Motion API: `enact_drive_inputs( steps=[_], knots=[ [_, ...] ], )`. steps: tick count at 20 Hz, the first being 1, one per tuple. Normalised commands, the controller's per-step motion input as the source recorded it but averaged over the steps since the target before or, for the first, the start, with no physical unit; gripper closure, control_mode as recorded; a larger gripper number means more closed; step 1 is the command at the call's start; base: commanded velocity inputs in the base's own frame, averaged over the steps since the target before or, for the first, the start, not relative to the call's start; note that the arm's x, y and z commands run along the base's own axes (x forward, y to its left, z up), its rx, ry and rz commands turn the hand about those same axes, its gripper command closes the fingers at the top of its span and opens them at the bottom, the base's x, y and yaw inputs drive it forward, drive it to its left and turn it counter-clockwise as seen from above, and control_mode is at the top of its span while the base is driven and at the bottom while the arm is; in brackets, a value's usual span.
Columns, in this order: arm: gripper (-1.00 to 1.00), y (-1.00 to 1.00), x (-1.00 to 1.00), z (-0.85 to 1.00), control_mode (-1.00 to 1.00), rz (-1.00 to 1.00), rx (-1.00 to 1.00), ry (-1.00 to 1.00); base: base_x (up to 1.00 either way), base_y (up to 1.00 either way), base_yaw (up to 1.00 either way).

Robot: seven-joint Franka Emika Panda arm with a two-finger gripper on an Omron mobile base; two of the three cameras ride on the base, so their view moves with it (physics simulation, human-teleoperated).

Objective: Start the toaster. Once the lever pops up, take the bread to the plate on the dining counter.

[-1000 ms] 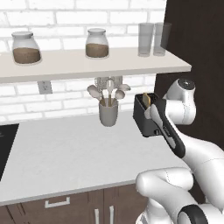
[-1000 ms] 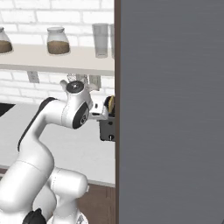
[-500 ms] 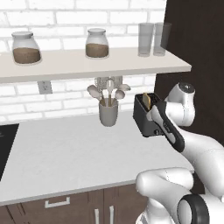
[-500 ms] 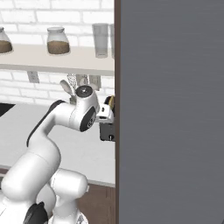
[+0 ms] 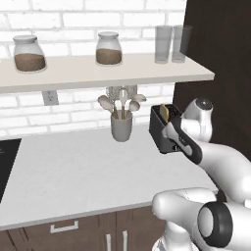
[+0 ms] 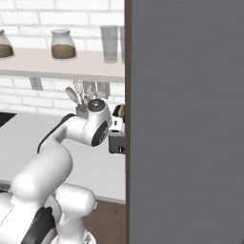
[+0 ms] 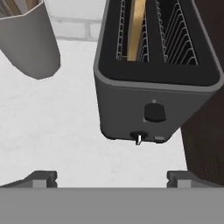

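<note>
The dark grey toaster [image 7: 153,87] stands on the white wall counter against a dark panel, and I also see the toaster [image 5: 158,128] from the left base. A pale tan bread [image 7: 135,30] slice stands upright in its left slot, the bread [image 5: 165,113] top edge just poking out. The lever button [image 7: 154,113] sits on the front face above the small light knob [image 7: 138,138]. My gripper [image 7: 111,179] hovers just in front of that face, open, fingertips [image 7: 41,178] wide apart and holding nothing. The gripper [image 5: 171,135] covers part of the toaster's front. The plate and dining counter are out of view.
A grey utensil cup [image 5: 121,126] with spoons stands left of the toaster. Above runs a shelf [image 5: 98,71] with two jars and two glasses [image 5: 169,44]. A tall dark panel [image 6: 186,119] walls off the right side. A black cooktop edge [image 5: 7,157] lies far left.
The arm's upper joints have sunk a little and leaned closer to the toaster. Toaster, bread and cup have not moved.
</note>
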Motion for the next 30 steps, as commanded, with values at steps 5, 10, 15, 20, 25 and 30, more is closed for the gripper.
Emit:
enact_drive_inputs(
  steps=[5, 10, 15, 20, 25, 30],
  knots=[
    [-1.0, 0.0, 0.34, -0.09, -1.0, 0.0, 0.0, 0.01, 0.0, 0.0, 0.0],
    [-1.0, 0.0, 0.3, -0.07, -1.0, 0.0, 0.0, 0.0, 0.0, 0.0, 0.0],
    [-1.0, 0.0, 0.1, -0.17, -1.0, 0.0, 0.0, 0.0, 0.0, 0.0, 0.0],
    [-1.0, -0.03, 0.05, -0.19, -1.0, 0.0, 0.0, 0.0, 0.0, 0.0, 0.0],
    [-1.0, -0.08, 0.09, -0.05, -1.0, 0.0, 0.0, 0.0, 0.0, 0.0, 0.0],
    [-1.0, -0.07, 0.15, 0.0, -1.0, 0.0, 0.0, 0.0, 0.0, 0.0, 0.0]
  ],
)
